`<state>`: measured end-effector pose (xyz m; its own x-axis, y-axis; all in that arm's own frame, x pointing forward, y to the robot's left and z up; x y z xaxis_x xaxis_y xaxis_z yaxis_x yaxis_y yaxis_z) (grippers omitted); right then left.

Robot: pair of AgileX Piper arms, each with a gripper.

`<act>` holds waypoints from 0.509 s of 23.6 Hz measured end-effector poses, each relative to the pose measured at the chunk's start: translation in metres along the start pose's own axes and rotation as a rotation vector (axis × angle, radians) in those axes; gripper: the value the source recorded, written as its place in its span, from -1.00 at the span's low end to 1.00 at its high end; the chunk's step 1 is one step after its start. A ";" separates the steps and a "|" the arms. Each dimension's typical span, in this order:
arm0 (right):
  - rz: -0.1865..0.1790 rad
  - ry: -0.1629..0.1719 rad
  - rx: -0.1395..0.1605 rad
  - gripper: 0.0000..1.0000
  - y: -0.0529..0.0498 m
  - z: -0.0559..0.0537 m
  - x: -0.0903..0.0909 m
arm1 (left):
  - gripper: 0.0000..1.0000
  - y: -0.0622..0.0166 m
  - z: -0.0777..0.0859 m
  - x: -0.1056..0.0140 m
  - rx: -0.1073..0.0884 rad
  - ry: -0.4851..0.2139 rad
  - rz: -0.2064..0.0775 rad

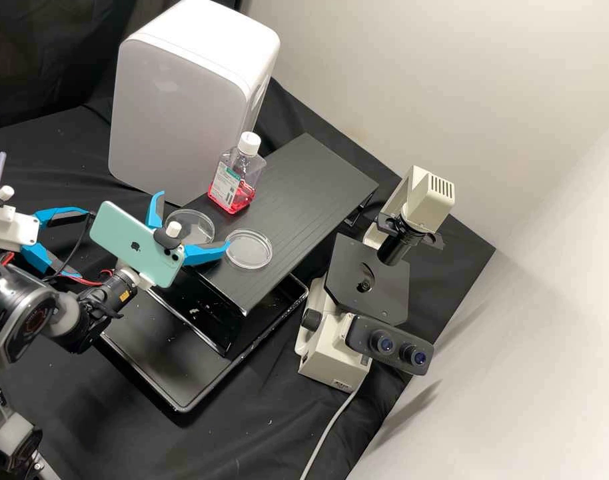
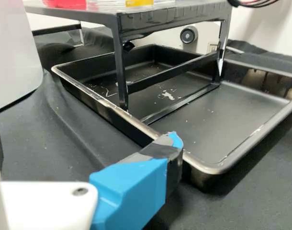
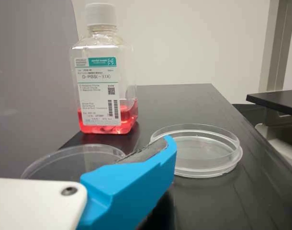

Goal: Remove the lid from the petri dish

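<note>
high view: lid sits within right gripper

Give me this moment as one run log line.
right gripper: open, straddling one clear dish half | other half: beside it, apart, on black platform | left gripper: open, by tray

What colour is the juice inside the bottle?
The liquid at the bottom of the clear bottle is pinkish red; the right wrist view shows it best.

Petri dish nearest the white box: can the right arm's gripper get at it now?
Probably yes. The right gripper is open, with a finger on each side of the petri dish. Nothing lies between them, and the bottle stands apart behind it.
</note>
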<state>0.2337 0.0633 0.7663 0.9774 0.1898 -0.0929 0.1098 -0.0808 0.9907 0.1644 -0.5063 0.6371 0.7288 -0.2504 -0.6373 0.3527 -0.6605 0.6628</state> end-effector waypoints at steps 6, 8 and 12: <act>0.067 -0.052 -0.061 1.00 0.009 0.003 -0.013 | 1.00 0.0080 0.007 -0.008 0.017 0.097 0.062; 0.078 -0.074 -0.088 1.00 0.011 0.005 -0.022 | 1.00 0.0125 0.004 -0.012 -0.007 0.103 0.081; 0.133 -0.128 -0.074 1.00 0.016 0.008 -0.038 | 1.00 0.0138 0.004 -0.012 -0.011 0.102 0.090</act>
<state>0.1999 0.0467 0.7848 0.9979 0.0564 0.0321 -0.0308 -0.0236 0.9992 0.1576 -0.5154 0.6525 0.8131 -0.2347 -0.5327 0.2896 -0.6307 0.7200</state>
